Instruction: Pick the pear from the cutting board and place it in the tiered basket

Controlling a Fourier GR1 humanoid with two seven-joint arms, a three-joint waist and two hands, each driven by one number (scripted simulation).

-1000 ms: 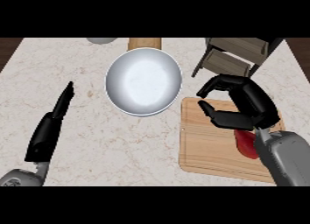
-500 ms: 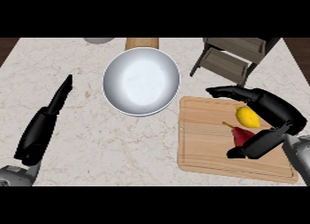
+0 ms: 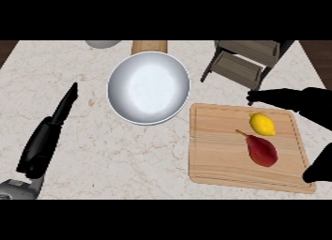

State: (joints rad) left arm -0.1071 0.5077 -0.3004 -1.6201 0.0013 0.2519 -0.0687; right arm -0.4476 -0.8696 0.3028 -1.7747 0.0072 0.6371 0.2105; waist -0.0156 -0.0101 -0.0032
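Two robot hands, one pear, one lemon, one cutting board, one tiered basket and one pan show on a pale marble surface (image 3: 93, 154).

The right robot hand (image 3: 313, 100) is spread wide and holds nothing. Its fingers (image 3: 276, 96) reach over the far right corner of the cutting board (image 3: 217, 159), and its thumb (image 3: 327, 164) hangs over the board's near right edge.

The red pear (image 3: 263, 151) lies on the board just left of that hand, between fingers and thumb and untouched, with its stem pointing away from the hand. The yellow lemon (image 3: 262, 124) sits just beyond the pear, nearer the fingers.

The wooden tiered basket (image 3: 246, 62) stands beyond the fingers, past the board's far edge.

The silver pan (image 3: 148, 88) rests well to the left of the right robot hand. The left robot hand (image 3: 48, 136) lies farther left, fingers straight and empty.
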